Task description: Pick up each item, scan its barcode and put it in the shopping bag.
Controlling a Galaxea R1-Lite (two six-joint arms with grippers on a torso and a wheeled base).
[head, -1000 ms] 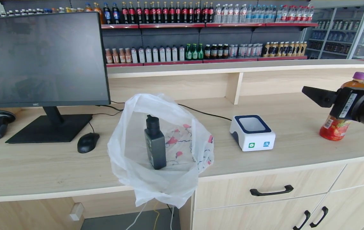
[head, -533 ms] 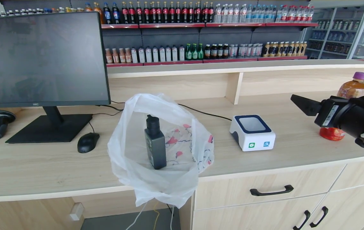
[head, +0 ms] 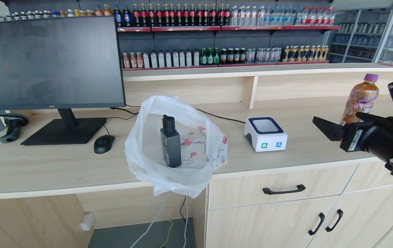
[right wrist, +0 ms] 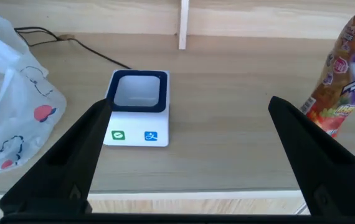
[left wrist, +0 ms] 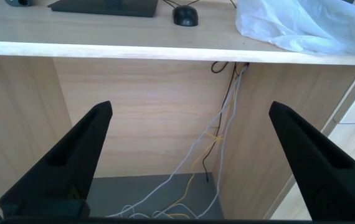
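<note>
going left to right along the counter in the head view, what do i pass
handheld scanner -> mouse -> shopping bag -> white scanner box -> juice bottle

- The head camera has shifted: the whole scene sits a little farther off, and more of the drawer fronts under the counter (head: 306, 148) shows.
- The right gripper (head: 335, 117) draws back from the bottle (head: 361, 98), lower and toward the counter's front edge.
- The bottle, half hidden behind the gripper a second ago, now shows its upper part clearly, its lower part still behind it.
</note>
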